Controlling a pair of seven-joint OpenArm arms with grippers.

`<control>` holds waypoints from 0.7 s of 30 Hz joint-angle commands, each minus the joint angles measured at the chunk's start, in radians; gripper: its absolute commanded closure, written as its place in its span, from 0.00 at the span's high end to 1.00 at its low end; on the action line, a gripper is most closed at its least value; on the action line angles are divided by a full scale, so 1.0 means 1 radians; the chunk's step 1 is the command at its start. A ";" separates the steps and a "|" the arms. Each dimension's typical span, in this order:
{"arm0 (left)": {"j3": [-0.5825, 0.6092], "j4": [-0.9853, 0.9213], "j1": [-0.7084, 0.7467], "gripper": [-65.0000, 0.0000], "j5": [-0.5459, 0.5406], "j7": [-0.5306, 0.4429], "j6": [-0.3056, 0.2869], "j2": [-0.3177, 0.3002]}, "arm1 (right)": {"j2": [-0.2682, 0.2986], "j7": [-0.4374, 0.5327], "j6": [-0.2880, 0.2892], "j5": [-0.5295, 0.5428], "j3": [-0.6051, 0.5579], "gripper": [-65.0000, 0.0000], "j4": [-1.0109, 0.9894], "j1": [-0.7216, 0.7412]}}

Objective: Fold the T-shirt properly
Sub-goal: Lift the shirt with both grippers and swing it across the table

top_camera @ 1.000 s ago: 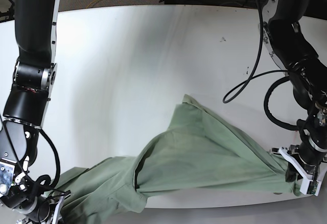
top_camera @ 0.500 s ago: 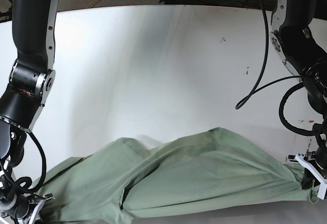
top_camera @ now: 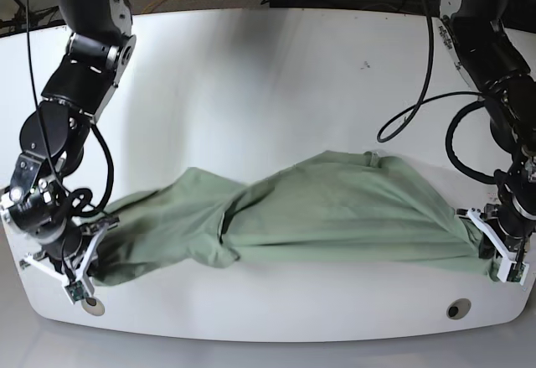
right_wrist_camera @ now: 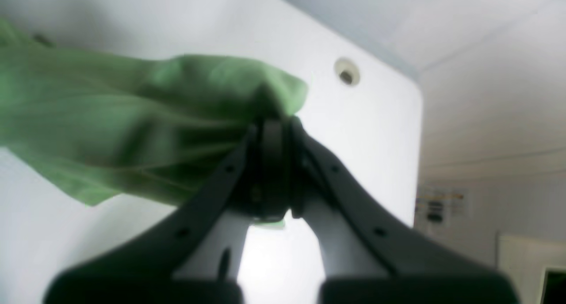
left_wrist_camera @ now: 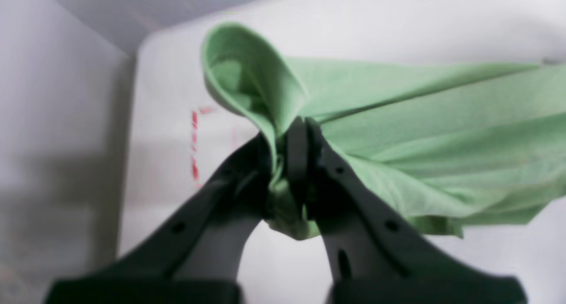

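Observation:
The pale sage-green T-shirt is held stretched above the front of the white table, wrinkled and twisted in the middle. My left gripper is shut on its right end; in the left wrist view a fold of the shirt loops above the closed fingers. My right gripper is shut on the shirt's left end; in the right wrist view the cloth bunches over the fingertips. Collar, placket and label are not visible.
The table's front edge runs just below the shirt, with a round hole near each front corner. A cable hangs from the arm on the right. Red tape marks lie on the table by the left gripper.
Both grippers, still shut on the shirt, moved back from the front edge over the table. The shirt went from hanging over the edge to being held stretched above the tabletop.

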 commanded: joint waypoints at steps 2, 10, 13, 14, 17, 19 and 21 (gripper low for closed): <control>-0.004 0.017 0.033 0.00 0.003 -0.021 0.002 -0.018 | -0.020 0.019 -0.004 0.006 0.035 0.00 0.092 -0.072; -0.059 0.019 0.237 0.00 0.001 -0.023 0.000 -0.020 | -0.096 0.019 -0.004 0.006 0.078 0.00 0.204 -0.344; -0.070 0.017 0.291 0.00 0.001 -0.023 0.000 -0.018 | -0.114 0.019 -0.004 0.006 0.078 0.00 0.218 -0.408; -0.070 0.017 0.308 0.00 0.001 -0.023 0.000 -0.018 | -0.119 0.019 -0.004 0.006 0.086 0.00 0.218 -0.431; -0.070 0.017 0.365 0.00 0.001 -0.023 0.000 -0.016 | -0.148 0.019 -0.004 0.006 0.125 0.00 0.218 -0.485; -0.070 0.017 0.395 0.00 0.001 -0.023 0.000 -0.016 | -0.162 0.019 -0.004 0.006 0.144 0.00 0.218 -0.508; -0.070 0.014 0.426 0.00 0.001 -0.026 0.000 -0.016 | -0.166 0.019 -0.004 0.006 0.150 0.00 0.218 -0.540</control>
